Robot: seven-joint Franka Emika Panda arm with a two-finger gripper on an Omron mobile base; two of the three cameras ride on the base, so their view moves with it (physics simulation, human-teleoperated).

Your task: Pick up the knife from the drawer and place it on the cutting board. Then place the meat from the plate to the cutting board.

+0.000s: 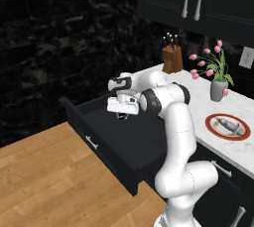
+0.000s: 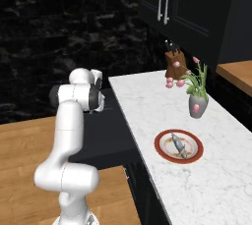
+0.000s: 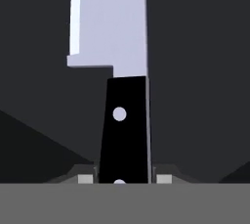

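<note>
while over the drawer (image 1: 124,141), pincer (image 3: 124,179) grips knife (image 3: 122,120).

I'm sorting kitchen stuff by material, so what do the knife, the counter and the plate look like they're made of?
Knife: pale, smooth blade, probably steel; glossy black handle with light rivets, likely plastic. Counter: white with grey veining, looks like polished marble. Plate: red-brown rim, white centre, probably glazed ceramic. All rendered, so these are guesses.

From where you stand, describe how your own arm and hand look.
The arm is made of glossy white rounded segments with dark bands at the joints. The hand has a boxy white body with black trim above it. Its fingers show small pale grey pads. No cables or markings are visible.
</note>
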